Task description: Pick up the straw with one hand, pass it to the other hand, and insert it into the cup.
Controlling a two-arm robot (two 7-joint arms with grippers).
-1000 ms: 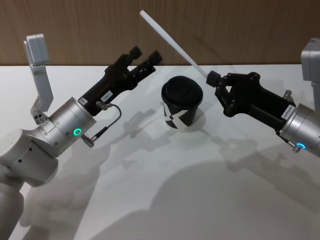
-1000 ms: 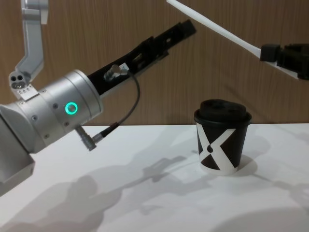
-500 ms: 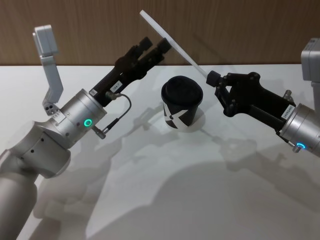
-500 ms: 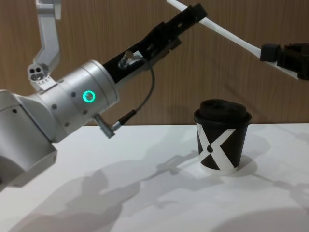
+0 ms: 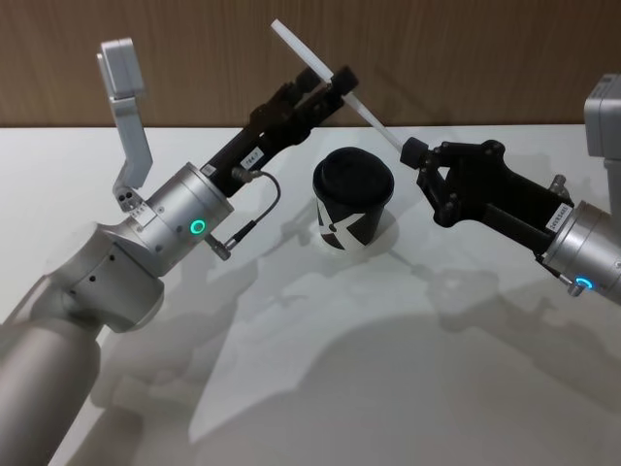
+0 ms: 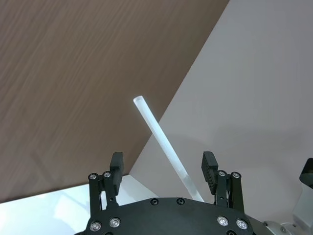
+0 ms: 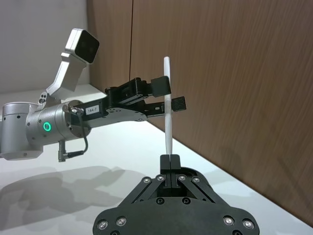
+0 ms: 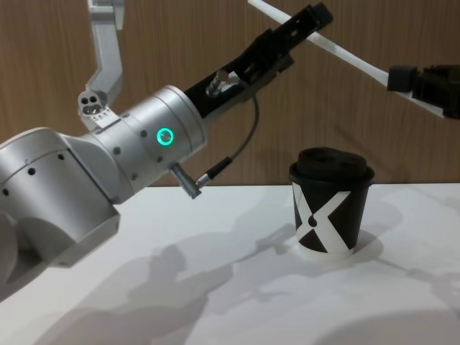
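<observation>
The white straw (image 5: 374,120) slants up and to the left in the air above the table, its lower end pinched in my shut right gripper (image 5: 411,151). My left gripper (image 5: 328,80) is open, with one finger on each side of the straw's upper half. In the left wrist view the straw (image 6: 149,120) runs between the wide-apart fingers without touching them. The black cup (image 5: 351,199) with the white X and domed lid stands upright on the table below the straw, between the two arms. The chest view shows the cup (image 8: 330,208) low, with the straw (image 8: 345,54) high above it.
The white table (image 5: 340,369) stretches open toward me in front of the cup. A brown wood wall (image 5: 466,58) closes off the far edge. The left arm's silver wrist (image 5: 184,228) and grey cable (image 5: 254,218) hang left of the cup.
My left arm has swung right and forward, bringing its open fingers from beside the cup up to either side of the straw. The right gripper, straw and cup have stayed still.
</observation>
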